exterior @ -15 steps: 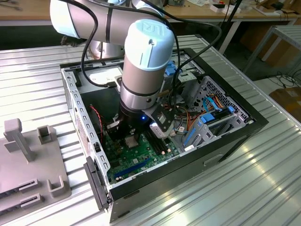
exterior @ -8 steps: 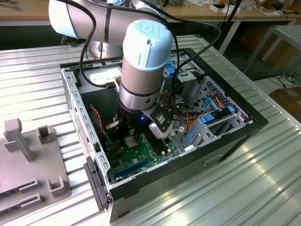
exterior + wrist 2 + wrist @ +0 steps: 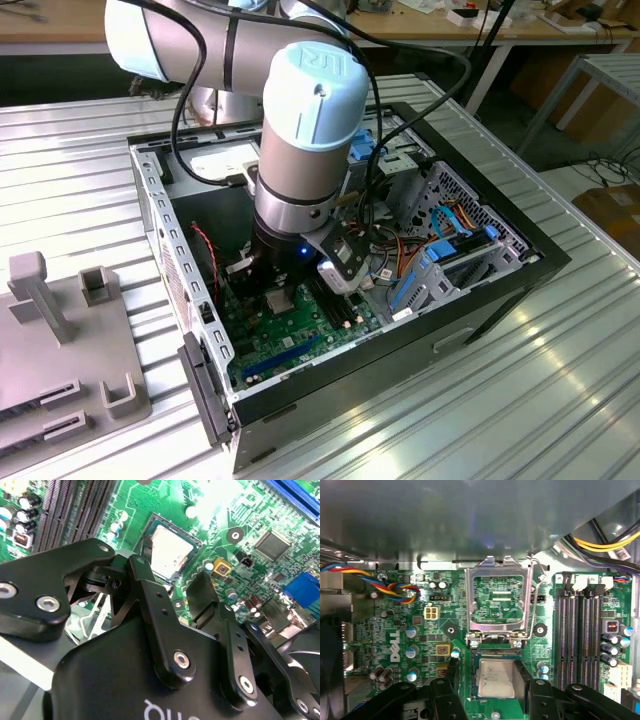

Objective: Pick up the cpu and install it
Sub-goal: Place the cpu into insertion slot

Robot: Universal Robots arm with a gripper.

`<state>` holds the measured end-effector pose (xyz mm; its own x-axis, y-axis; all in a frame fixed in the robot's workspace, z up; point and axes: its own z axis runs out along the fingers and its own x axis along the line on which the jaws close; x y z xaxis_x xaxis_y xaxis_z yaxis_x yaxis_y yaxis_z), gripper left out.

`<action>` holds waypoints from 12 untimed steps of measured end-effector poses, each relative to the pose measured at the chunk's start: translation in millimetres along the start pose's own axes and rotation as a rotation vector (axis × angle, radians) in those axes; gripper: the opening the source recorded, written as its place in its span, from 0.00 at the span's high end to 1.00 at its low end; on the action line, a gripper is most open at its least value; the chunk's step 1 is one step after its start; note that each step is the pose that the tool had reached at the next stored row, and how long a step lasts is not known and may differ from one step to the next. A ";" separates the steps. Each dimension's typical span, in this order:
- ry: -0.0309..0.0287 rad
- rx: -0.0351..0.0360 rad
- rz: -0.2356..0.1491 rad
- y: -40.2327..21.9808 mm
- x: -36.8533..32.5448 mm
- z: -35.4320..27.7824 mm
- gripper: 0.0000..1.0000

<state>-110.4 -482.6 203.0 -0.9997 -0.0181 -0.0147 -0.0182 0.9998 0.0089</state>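
The cpu (image 3: 495, 677) (image 3: 170, 550), a small square chip with a silver-grey top, lies flat in the socket on the green motherboard (image 3: 420, 630). My gripper (image 3: 487, 676) (image 3: 170, 580) hovers right over it, open, with one black finger (image 3: 453, 672) on one side and the other finger (image 3: 522, 677) close by the opposite edge. A gap shows between the first finger and the chip. The hinged metal socket frame (image 3: 470, 605) stands flipped open beside the socket. In the exterior view the gripper (image 3: 272, 285) reaches down into the open computer case (image 3: 520, 270).
Long black memory slots (image 3: 580, 635) (image 3: 75, 510) run beside the socket. Coloured cables (image 3: 395, 587) lie near the board's edge. The socket lever (image 3: 533, 605) stands next to the frame. A grey fixture block (image 3: 60, 340) sits on the table at the exterior view's left.
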 end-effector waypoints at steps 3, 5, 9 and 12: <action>-0.0001 -0.0001 0.000 0.0 -2.1 0.1 0.46; -0.0002 -0.0004 0.000 0.0 -3.6 0.2 0.46; 0.0000 0.0000 0.000 -0.1 -4.7 0.1 0.46; 0.0001 0.0000 0.000 -0.1 -4.8 0.1 0.46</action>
<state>-105.6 -482.6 203.0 -0.9997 -0.0182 -0.0146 -0.0183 0.9998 0.0089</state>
